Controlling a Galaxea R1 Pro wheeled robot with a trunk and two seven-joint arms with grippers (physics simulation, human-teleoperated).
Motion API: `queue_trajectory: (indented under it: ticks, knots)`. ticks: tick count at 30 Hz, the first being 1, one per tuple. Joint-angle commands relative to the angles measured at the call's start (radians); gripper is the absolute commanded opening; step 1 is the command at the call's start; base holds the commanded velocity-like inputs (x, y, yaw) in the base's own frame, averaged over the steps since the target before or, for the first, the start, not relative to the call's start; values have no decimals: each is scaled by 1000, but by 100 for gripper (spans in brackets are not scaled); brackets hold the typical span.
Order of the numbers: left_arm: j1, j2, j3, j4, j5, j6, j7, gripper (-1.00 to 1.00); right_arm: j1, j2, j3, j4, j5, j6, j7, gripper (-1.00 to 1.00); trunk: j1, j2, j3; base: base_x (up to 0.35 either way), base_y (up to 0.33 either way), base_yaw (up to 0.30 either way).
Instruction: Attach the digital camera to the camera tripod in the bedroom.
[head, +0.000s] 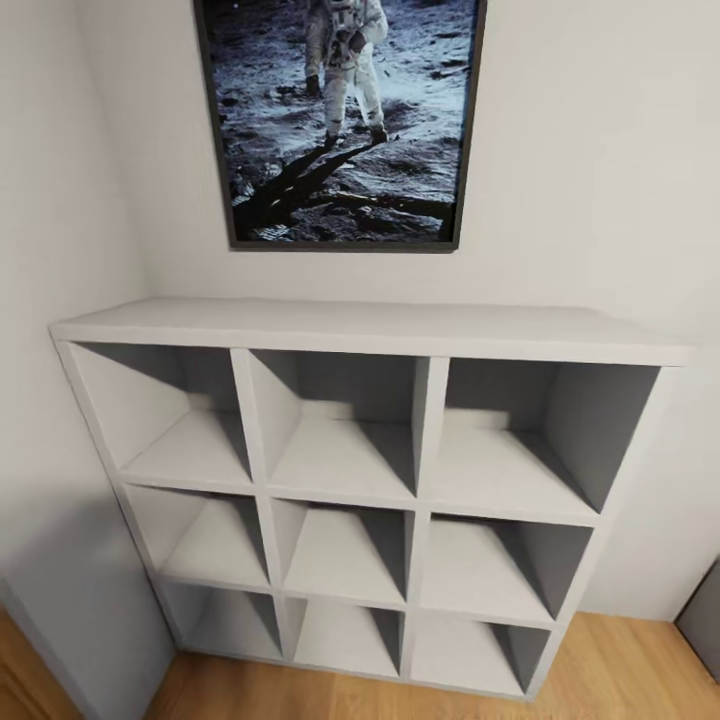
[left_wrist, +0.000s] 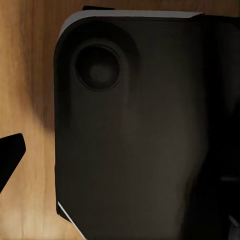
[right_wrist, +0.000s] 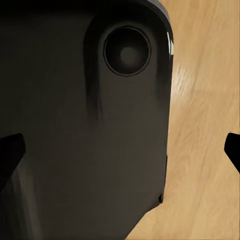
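The digital camera and the camera tripod are out of view. In the right wrist view my right gripper (right_wrist: 120, 152) is open, its two dark fingertips (right_wrist: 11, 155) far apart at the picture's edges with nothing between them. It hangs over my own dark rounded body panel (right_wrist: 85, 130) and light wood floor (right_wrist: 205, 125). In the left wrist view my left gripper (left_wrist: 120, 160) has one fingertip (left_wrist: 10, 157) at the edge. The other is lost against the dark panel (left_wrist: 135, 130). Nothing is held.
A white cube shelf unit (head: 370, 330) with bare compartments stands close in front, against a white wall. Above it hangs a dark-framed astronaut poster (head: 340, 120). A white wall (head: 50, 200) closes the left side. Wood floor (head: 620, 670) runs along the bottom.
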Motion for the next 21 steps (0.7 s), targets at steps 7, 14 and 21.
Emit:
queue_trajectory:
  ticks: [7,14,21]
  knots:
    - [0,3,-1,0,43,-2,-1,100,0,0,-2,0,-2,-3,0,100,0,0,-1,0,0,-284]
    - [1,7,-1,-1,44,-2,0,100,0,0,-2,0,-2,-3,0,100,0,0,-1,0,0,-285]
    - [1,8,-2,-1,43,-2,0,100,0,0,-1,0,-2,-3,0,100,0,0,-1,0,0,-285]
